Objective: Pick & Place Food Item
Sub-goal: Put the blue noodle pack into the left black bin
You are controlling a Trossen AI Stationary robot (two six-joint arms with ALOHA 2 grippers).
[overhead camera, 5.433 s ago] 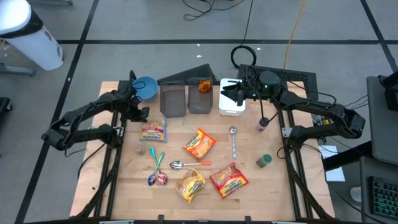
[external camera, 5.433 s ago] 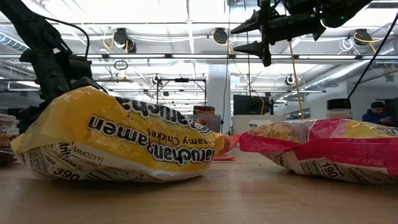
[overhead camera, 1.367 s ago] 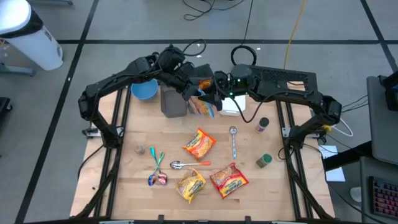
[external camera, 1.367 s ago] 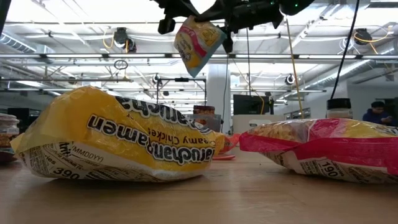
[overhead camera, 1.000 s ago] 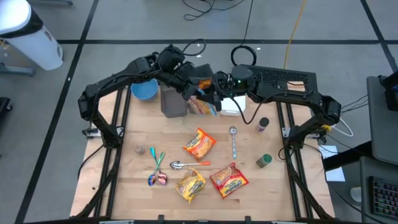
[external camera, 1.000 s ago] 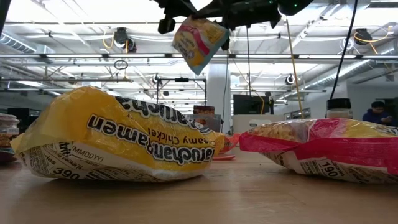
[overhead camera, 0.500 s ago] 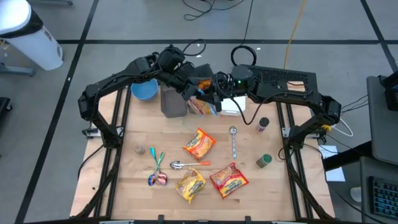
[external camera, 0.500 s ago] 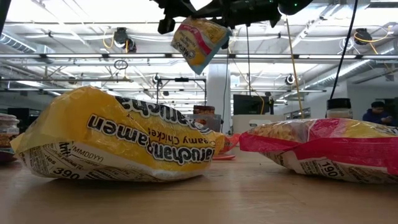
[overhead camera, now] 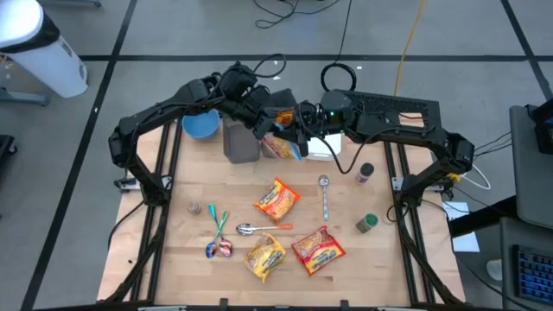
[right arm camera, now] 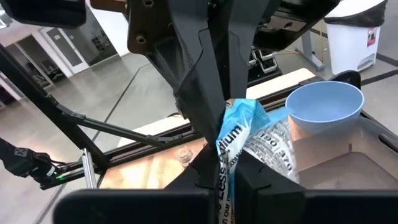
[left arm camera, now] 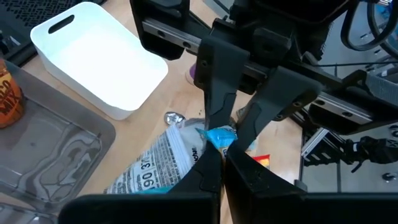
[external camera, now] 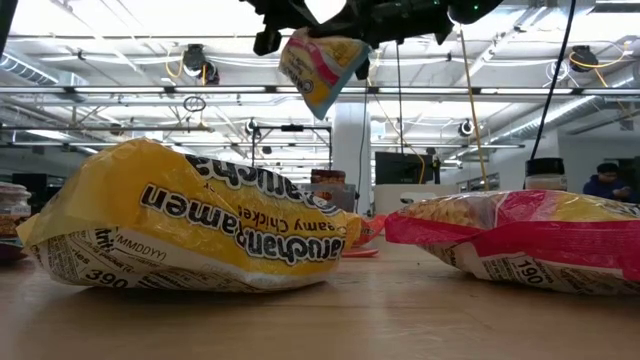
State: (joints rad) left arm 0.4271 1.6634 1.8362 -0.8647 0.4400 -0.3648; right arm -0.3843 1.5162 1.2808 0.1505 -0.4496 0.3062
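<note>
Left gripper (overhead camera: 270, 131): I see it pinching the ramen packet (overhead camera: 282, 147) aloft.
Right gripper (overhead camera: 291, 131): clamped on that packet's opposite edge.

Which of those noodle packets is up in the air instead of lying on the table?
The blue-edged ramen packet, pinched between the left gripper and right gripper above the grey bins. The other three packets lie flat on the table.

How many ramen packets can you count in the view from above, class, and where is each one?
4. One ramen packet hangs in the air between both arms; an orange packet lies mid-table; a yellow packet and a red packet lie near the front edge. Others may be hidden.
</note>
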